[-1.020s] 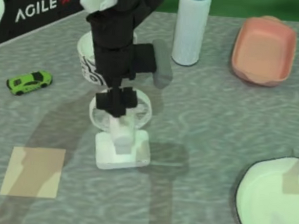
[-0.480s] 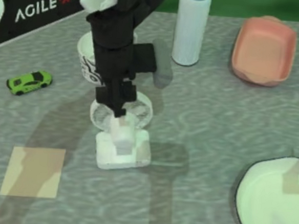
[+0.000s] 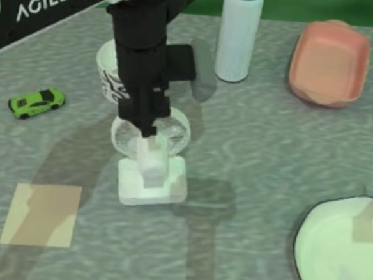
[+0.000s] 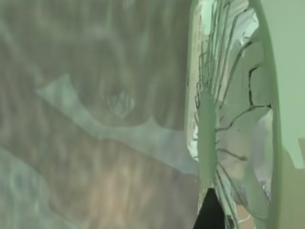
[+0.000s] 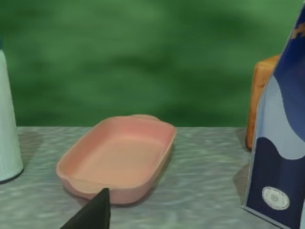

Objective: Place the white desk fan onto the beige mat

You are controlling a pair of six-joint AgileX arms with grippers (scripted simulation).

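Grey mottled table (image 3: 269, 152), green backdrop behind it. Going left to right in the top view: a small green toy car (image 3: 37, 102) sits near the left edge, and the mat (image 3: 41, 214) lies flat in the lower left, bare, crossed only by the arm's shadow. Our left arm reaches down over the centre-left of the table; our left gripper (image 3: 147, 132) sits on the fan (image 3: 152, 176), fingers astride the top of the round grille. The fan is upright, right of the mat and well apart from it; we cannot tell whether its square base touches the table. A mug (image 3: 109, 77) with black swirls is partly hidden behind the arm. Further right a tall white bottle (image 3: 238, 35) stands at the far edge, then a pink dish (image 3: 329, 62) at the far right. A white plate (image 3: 342, 253) with a dark rim lies at the lower right corner. Left wrist view: the fan's grille (image 4: 233, 119) close up, table beyond. Right wrist view: the dish (image 5: 119, 162) and a blue carton (image 5: 281, 157); one dark fingertip (image 5: 93, 214) of our right gripper shows, and whether its fingers are apart or together we cannot tell.
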